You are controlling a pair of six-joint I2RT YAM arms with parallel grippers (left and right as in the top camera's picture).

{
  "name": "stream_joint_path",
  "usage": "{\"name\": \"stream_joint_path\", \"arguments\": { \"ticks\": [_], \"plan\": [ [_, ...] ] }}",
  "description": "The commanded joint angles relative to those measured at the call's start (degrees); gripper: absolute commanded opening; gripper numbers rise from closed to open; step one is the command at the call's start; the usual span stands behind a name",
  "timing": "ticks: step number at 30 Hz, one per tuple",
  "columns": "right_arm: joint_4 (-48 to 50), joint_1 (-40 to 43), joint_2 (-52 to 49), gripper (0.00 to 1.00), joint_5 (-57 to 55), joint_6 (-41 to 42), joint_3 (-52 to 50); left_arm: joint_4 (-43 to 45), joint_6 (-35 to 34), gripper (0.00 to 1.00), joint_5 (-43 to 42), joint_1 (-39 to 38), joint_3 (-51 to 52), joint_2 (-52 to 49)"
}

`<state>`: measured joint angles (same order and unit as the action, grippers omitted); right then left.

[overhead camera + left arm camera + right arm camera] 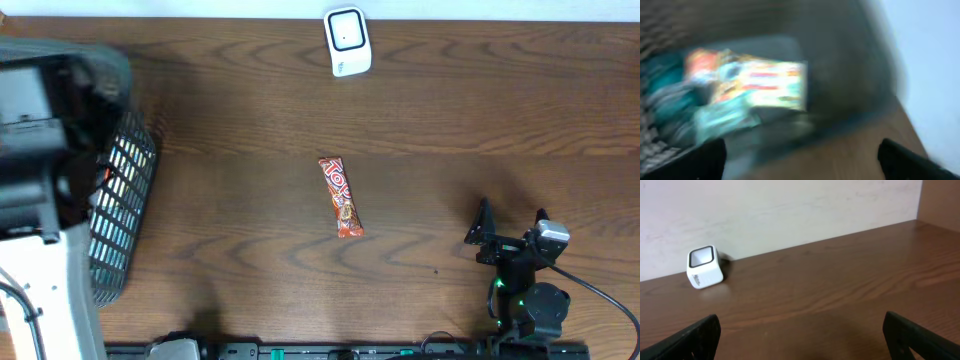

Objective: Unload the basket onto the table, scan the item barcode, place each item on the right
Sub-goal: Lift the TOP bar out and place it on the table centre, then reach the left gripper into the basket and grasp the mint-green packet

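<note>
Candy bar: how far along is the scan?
Done: candy bar lies mid-table, outside the basket. In hand: nothing; right gripper open, apart from it; left gripper open over the basket. Left: lift the bar and show its barcode to the white scanner.

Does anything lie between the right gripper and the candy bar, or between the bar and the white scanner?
Nothing visible does. Only bare table separates the right gripper from the candy bar, and the bar from the scanner.
</note>
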<state>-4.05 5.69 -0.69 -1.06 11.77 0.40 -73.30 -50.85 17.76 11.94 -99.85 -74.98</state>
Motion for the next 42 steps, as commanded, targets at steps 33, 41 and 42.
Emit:
{"name": "stream_joint_path", "arguments": {
  "ticks": [33,41,42],
  "plan": [
    [-0.22,0.26,0.35,0.99,0.07,0.59,-0.09,33.51,20.22,0.98,-26.36,34.86,48.48,-11.08],
    [-0.22,0.26,0.35,0.99,0.09,0.59,-0.09,39.87,20.22,0.98,-26.36,34.86,54.73,-11.47],
    [-0.22,0.26,0.35,0.99,0.07,0.59,-0.09,39.85,20.20,0.98,-26.36,34.86,55.23,-11.58]
  ]
}}
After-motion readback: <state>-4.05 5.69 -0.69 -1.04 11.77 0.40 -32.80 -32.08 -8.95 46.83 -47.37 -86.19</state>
